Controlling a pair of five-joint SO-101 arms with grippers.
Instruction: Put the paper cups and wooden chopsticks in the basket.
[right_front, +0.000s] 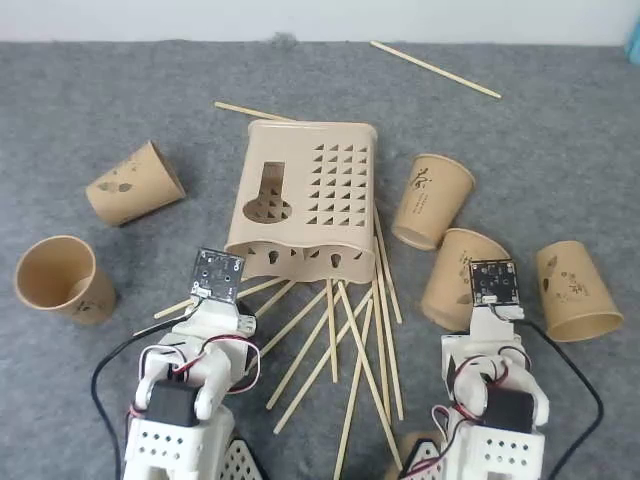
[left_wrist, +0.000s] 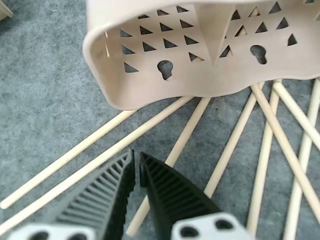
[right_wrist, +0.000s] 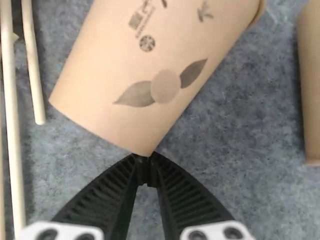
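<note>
1. Two robot arms sit at the near edge of a grey felt-covered tabletop (right_front: 560, 150), where a beige perforated plastic basket (right_front: 300, 150) lies tipped over at the centre.
2. Pale wooden chopsticks (right_front: 331, 330) fan out from the basket's near edge toward the arms. A stray chopstick (right_front: 435, 69) lies alone at the far right, and another chopstick (right_front: 255, 111) pokes out past the basket's far left corner.
3. Six brown paper cups are outside the basket. A far-left cup (right_front: 135, 183) lies on its side and a near-left cup (right_front: 60, 272) shows its open mouth. To the right of the basket are a cup beside the basket (right_front: 432, 200), a middle cup (right_front: 455, 285) and an outermost cup (right_front: 572, 290).
4. The left gripper (left_wrist: 136, 160) hangs low over the chopsticks, just near of the basket. Its fingers (left_wrist: 170, 190) are almost closed, with a sliver of gap, and hold nothing.
5. The right gripper (right_wrist: 148, 162) has its fingers (right_wrist: 180, 195) pressed together. Their tips sit right at the near edge of the middle cup, which lies on its side, and they grip nothing visible.
</note>
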